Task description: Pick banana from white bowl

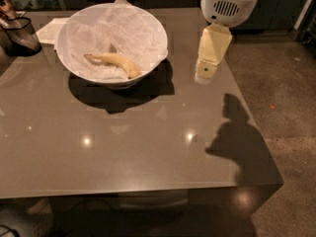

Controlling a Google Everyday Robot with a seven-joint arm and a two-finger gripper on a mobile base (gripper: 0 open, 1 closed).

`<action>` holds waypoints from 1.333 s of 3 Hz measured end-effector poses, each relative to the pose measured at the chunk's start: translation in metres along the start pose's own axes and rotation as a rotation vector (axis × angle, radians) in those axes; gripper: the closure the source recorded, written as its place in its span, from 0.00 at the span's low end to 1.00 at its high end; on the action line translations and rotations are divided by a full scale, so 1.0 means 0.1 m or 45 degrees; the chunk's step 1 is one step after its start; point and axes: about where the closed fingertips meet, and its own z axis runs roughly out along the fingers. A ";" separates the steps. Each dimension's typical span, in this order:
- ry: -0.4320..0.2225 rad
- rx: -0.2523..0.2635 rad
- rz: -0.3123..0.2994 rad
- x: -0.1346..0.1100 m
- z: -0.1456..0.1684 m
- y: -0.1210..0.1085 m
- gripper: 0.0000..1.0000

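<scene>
The pale yellow curved banana [114, 63] lies low inside the big round white bowl [63, 51], resting on the crinkled white paper lining [123, 26]. From where I stand, the step in hand looks like the reach: the arm has to travel over the bowl's near rim and come down from above. I'd want it to close across the banana's thick middle, at right angles to its length. It should clear the rim on the way and not bunch the paper into the grasp.

The banana's long axis runs left to right across the view, dipping slightly toward the right. Its thin brownish stem points left and the brown tip points right and a little nearer to us. The curve arches toward the far side.

The cream-coloured gripper [204, 75] hangs off to the right of the bowl, above the table's right edge and well apart from the banana, holding nothing. Whether it is open or closed I cannot tell.

All this sits on a glossy grey-brown table [123, 147]. A dark transparent container [19, 33] and a flat white sheet [49, 31] sit at the far left.
</scene>
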 end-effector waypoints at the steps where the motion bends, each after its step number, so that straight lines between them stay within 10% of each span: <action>1: -0.023 -0.001 -0.059 -0.35 0.04 -0.10 0.00; 4: -0.137 -0.086 0.012 -0.81 0.21 -0.38 0.00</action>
